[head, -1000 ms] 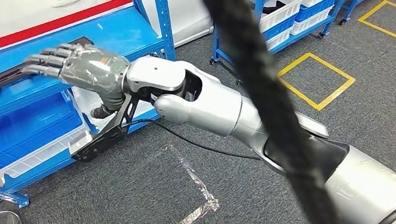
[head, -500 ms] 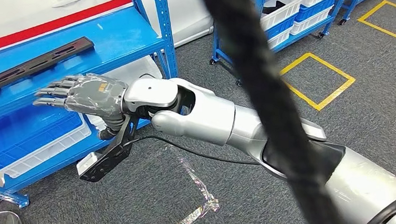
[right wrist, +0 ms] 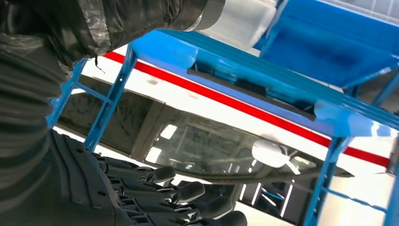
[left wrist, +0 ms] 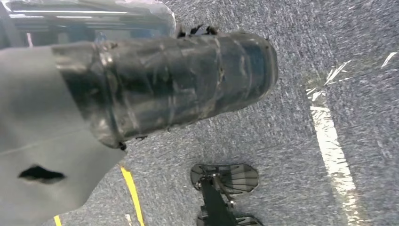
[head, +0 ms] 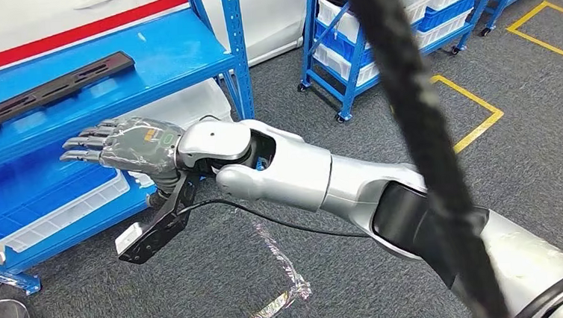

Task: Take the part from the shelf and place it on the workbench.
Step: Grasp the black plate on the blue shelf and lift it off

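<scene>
The part (head: 49, 93), a long dark slotted strip, is lying flat on the top deck of the blue shelf (head: 174, 50), running slantwise along it. From the right wrist view the part (right wrist: 249, 92) is seen as a dark bar resting on the edge of the shelf deck (right wrist: 301, 101).

The right hand (head: 116, 144) is being held out in front of the shelf, below the level of the top deck and apart from the part. Its fingers (head: 83, 143) are extended, slightly spread and pointing toward the shelf; nothing is being grasped, so the hand is released. In the right wrist view the dark fingertips (right wrist: 188, 190) are lined up side by side with nothing between them.

A blue bin (head: 65, 211) is sitting on the lower shelf level, just beyond the fingertips. A thick black cable (head: 419, 134) is crossing the head view in the foreground.

The left hand (left wrist: 164, 84) is being viewed from behind over grey carpet (left wrist: 301, 61); whether its fingers are closed cannot be told.
</scene>
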Robot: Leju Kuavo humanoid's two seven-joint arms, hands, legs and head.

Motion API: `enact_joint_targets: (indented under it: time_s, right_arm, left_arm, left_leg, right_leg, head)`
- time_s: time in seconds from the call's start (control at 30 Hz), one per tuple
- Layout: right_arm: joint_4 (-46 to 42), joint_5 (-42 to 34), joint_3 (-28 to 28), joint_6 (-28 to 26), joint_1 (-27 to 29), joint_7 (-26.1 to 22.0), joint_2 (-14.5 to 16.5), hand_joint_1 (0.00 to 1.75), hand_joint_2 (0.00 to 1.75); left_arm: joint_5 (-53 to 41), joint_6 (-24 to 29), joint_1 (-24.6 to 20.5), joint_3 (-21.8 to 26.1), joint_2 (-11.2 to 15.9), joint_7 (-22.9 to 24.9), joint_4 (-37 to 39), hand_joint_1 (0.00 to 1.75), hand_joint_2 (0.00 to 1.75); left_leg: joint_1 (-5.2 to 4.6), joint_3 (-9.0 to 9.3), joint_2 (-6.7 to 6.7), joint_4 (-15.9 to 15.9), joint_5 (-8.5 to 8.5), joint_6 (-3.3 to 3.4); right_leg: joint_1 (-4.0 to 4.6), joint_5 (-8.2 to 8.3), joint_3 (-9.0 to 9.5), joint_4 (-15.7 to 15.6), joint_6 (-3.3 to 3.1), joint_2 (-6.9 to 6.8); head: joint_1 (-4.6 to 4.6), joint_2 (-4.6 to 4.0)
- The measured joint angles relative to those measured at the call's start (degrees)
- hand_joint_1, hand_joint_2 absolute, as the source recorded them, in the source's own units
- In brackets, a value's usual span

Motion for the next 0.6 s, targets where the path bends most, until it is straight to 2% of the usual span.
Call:
enact_joint_targets:
  time_s: [0.07, 0.13, 0.17, 0.2, 0.27, 0.3, 0.33, 0.4, 0.5, 0.53, 0.6]
  right_arm:
    - [0.48, 0.16, 0.05, -0.37, 0.34, 0.54, 0.01, 0.0, 1.75]
    - [1.08, 0.37, 0.14, -0.54, 0.95, 0.72, 0.01, 0.0, 1.75]
    - [1.37, 0.49, 0.18, -0.55, 1.35, 0.76, -0.01, 0.0, 1.31]
    - [1.62, 0.58, 0.2, -0.57, 1.67, 0.84, -0.03, 0.0, 0.87]
    - [2.04, 0.68, 0.21, -0.68, 1.93, 1.06, -0.06, 0.0, 0.0]
    - [2.3, 0.62, 0.21, -0.72, 1.94, 1.23, -0.07, 0.0, 0.0]
    - [2.5, 0.51, 0.21, -0.74, 1.93, 1.36, 0.04, 0.0, 0.0]
    - [2.89, 0.18, 0.22, -0.73, 2.04, 1.58, 0.25, 0.0, 0.0]
    - [3.57, -0.08, 0.22, -0.74, 2.15, 1.85, 0.4, 0.0, 0.0]
    - [3.79, -0.1, 0.22, -0.76, 2.1, 1.89, 0.44, 0.0, 0.0]
    - [4.12, -0.11, 0.22, -0.77, 2.1, 1.93, 0.48, 0.0, 0.0]
  left_arm:
    - [0.1, 0.38, -0.04, -0.09, -0.05, -0.49, 0.0, 0.0, 0.0]
    - [0.28, 0.77, -0.08, -0.21, -0.07, -0.69, 0.01, 0.0, 0.0]
    - [0.36, 0.87, -0.07, -0.28, -0.08, -0.75, 0.02, 0.0, 0.0]
    - [0.4, 0.93, -0.04, -0.34, -0.1, -0.81, 0.02, 0.0, 0.0]
    - [0.42, 1.13, 0.02, -0.45, -0.14, -1.03, 0.02, 0.0, 0.0]
    - [0.42, 1.39, -0.01, -0.48, -0.09, -1.19, 0.03, 0.0, 0.0]
    - [0.4, 1.67, -0.08, -0.51, -0.06, -1.33, 0.05, 0.0, 0.0]
    - [0.35, 2.23, -0.23, -0.56, 0.01, -1.53, 0.09, 0.0, 0.0]
    - [0.24, 2.83, -0.23, -0.72, -0.01, -1.67, 0.19, 0.0, 0.0]
    - [0.21, 2.92, -0.28, -0.78, -0.01, -1.7, 0.22, 0.0, 0.0]
    - [0.13, 2.99, -0.35, -0.86, -0.02, -1.76, 0.24, 0.0, 0.0]
  left_leg:
    - [0.44, 0.59, 0.22, -1.05, 0.54, 0.39]
    - [0.59, 0.65, 0.24, -1.11, 0.47, 0.48]
    - [0.72, 0.69, 0.22, -0.98, 0.31, 0.39]
    - [0.89, 0.75, 0.17, -0.75, 0.04, 0.2]
    - [1.36, 0.92, 0.09, 0.14, -0.9, -0.59]
    - [1.41, 0.86, 0.08, 0.72, -1.45, -1.15]
    - [1.39, 0.66, 0.07, 1.31, -1.93, -1.66]
    - [1.18, 0.2, 0.18, 1.74, -2.26, -2.43]
    - [1.34, -0.25, 0.15, 2.45, -3.05, -3.0]
    - [1.38, -1.16, -0.11, 4.3, -4.1, -3.06]
    - [1.32, -4.93, -0.79, 11.11, -6.87, -2.97]
  right_leg:
    - [-0.05, -2.03, -2.73, 4.86, 0.4, 0.03]
    - [-0.35, -3.89, -7.16, 12.05, 0.83, 0.03]
    - [-0.55, -3.63, -8.8, 14.06, 1.06, 0.01]
    - [-0.78, -2.26, -9.48, 13.93, 1.29, -0.02]
    - [-1.23, 2.39, -8.04, 8.16, 1.75, -0.27]
    - [-1.22, 3.95, -6.89, 5.18, 1.86, -0.41]
    - [-1.2, 4.55, -6.01, 2.86, 1.62, -0.48]
    - [-0.92, 3.88, -5.72, 1.87, 0.69, -0.28]
    - [-0.96, 3.6, -5.76, 1.64, -0.67, 0.25]
    - [-0.99, 3.58, -5.59, 1.47, -0.99, 0.35]
    - [-0.84, 3.43, -5.3, 1.29, -1.45, 0.5]
  head:
    - [0.09, 0.0]
    - [0.11, 0.0]
    - [0.11, 0.0]
    - [0.12, 0.0]
    - [0.12, 0.0]
    - [0.13, 0.0]
    - [0.13, 0.0]
    - [0.13, 0.01]
    - [0.1, 0.01]
    - [0.06, 0.01]
    - [0.02, 0.0]
